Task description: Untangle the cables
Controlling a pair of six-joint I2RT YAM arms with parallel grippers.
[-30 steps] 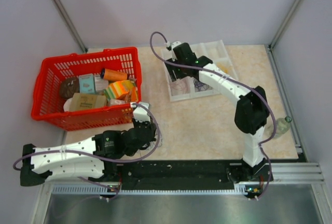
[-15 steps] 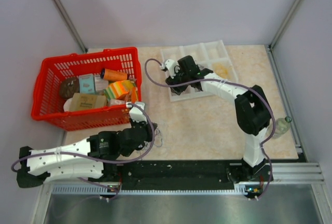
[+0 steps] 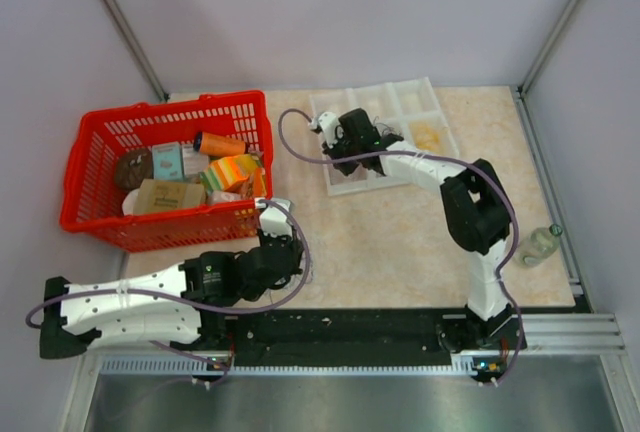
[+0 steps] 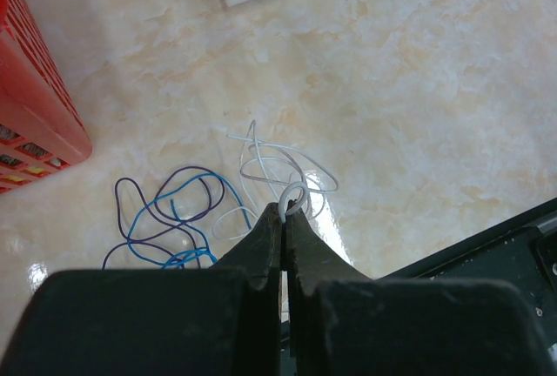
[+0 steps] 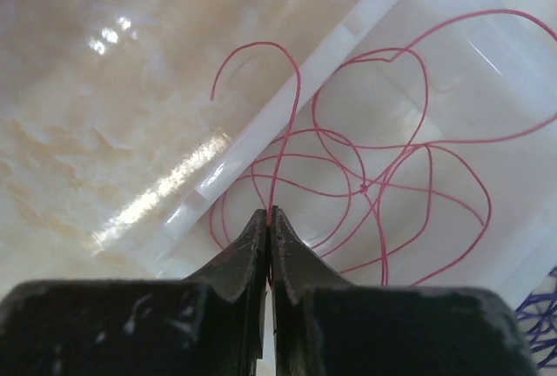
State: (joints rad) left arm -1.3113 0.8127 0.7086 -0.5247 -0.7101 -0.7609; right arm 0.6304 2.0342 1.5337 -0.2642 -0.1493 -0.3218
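Observation:
The cables lie in two places. Blue and purple cables (image 4: pixel 165 219) and thin white cables (image 4: pixel 278 163) are tangled on the marble table in front of my left gripper (image 4: pixel 287 209), which is shut on a white cable loop (image 4: pixel 296 191). A pink-red cable (image 5: pixel 383 176) curls inside a compartment of the white tray (image 5: pixel 287 106), with one loop hanging over its rim. My right gripper (image 5: pixel 269 215) is shut on a strand of it. In the top view the left gripper (image 3: pixel 298 264) is raised near the front edge and the right gripper (image 3: pixel 336 157) is over the tray (image 3: pixel 400 102).
A red basket (image 3: pixel 100 132) full of boxes and packets stands at the left, its corner (image 4: pixel 35 106) close to the blue and purple cables. A purple cable (image 5: pixel 540 324) shows in a neighbouring tray compartment. A small bottle (image 3: pixel 535 245) lies at the right edge.
The right arm dropped from above the tray into its near-left compartment, and its gripper closed on the pink-red cable. The left arm shifted slightly and stayed shut.

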